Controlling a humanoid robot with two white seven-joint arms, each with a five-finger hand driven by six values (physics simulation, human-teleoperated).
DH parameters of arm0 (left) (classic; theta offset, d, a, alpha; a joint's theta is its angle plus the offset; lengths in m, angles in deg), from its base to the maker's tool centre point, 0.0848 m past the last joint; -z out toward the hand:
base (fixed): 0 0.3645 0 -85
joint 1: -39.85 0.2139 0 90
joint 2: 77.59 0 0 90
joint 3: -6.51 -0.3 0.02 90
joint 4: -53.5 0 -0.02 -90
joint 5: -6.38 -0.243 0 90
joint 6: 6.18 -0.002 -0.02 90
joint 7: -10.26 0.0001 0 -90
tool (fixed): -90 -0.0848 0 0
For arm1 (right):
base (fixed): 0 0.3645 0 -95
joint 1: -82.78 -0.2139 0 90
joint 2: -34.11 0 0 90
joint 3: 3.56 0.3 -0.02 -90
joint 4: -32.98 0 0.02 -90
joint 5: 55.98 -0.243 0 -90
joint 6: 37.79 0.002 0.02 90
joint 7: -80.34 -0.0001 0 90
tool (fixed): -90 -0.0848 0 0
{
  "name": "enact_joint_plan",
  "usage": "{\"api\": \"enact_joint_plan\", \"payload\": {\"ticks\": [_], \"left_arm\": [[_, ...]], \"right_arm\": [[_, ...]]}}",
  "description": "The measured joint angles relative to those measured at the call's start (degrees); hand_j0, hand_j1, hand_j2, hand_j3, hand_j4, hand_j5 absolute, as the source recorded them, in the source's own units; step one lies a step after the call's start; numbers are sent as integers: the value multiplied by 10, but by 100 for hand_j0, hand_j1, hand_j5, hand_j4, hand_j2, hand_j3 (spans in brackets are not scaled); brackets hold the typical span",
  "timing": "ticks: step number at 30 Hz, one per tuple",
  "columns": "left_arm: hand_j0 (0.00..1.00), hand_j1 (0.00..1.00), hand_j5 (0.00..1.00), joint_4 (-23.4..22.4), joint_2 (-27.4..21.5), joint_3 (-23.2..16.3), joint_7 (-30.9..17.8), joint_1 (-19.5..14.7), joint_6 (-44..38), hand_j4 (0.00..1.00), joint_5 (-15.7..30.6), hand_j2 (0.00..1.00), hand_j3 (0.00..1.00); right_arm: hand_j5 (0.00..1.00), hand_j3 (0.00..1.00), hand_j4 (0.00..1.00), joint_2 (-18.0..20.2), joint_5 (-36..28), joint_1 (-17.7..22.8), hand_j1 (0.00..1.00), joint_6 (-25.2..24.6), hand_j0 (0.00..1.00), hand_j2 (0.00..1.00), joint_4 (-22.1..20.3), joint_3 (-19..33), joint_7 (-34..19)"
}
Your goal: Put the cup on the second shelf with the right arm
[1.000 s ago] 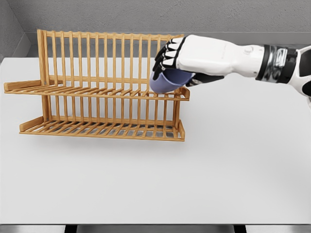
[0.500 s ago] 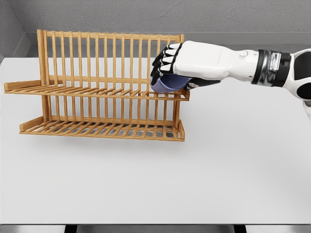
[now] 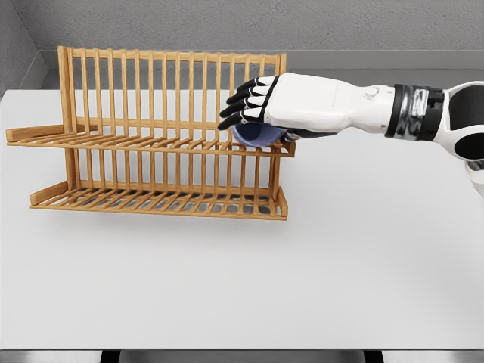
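The right arm comes in from the right edge of the head view and reaches nearly level across to the left, its white forearm with a dark banded wrist cuff ending in the robot hand [image 3: 253, 102] at the right end of the wooden rack [image 3: 151, 136]. The robot hand lies palm down, its black-tipped fingers [image 3: 236, 106] stretched out to the left and only slightly bent, fanned over the upper shelf [image 3: 113, 141] rather than wrapped round anything. Just beneath the palm sits the cup [image 3: 257, 134], blue-purple, of which only a lower curved part shows below the knuckles; it rests on the right end of the upper shelf, close to the rack's right post. The palm covers the cup's top, and whether the thumb or palm touches it cannot be told, though the extended fingers do not close on it. There is one cup, one rack with two shelves, an upper shelf and a lower shelf [image 3: 159, 203], and one arm in sight. The rack stands on the white bench [image 3: 340, 265], toward its back left, with a grey wall [image 3: 227, 23] behind
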Motion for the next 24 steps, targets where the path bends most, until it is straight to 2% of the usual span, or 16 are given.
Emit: {"api": "enact_joint_plan", "payload": {"ticks": [17, 24], "left_arm": [[100, 100, 100, 0, 0, 0, 0, 0, 0, 100, 0, 100, 100], [100, 100, 100, 0, 0, 0, 0, 0, 0, 100, 0, 100, 100]], "right_arm": [[100, 100, 100, 9, 4, 2, 100, 8, 100, 100, 0, 3, -1], [100, 100, 100, 13, 4, -2, 100, 16, 100, 100, 0, 31, -3]]}}
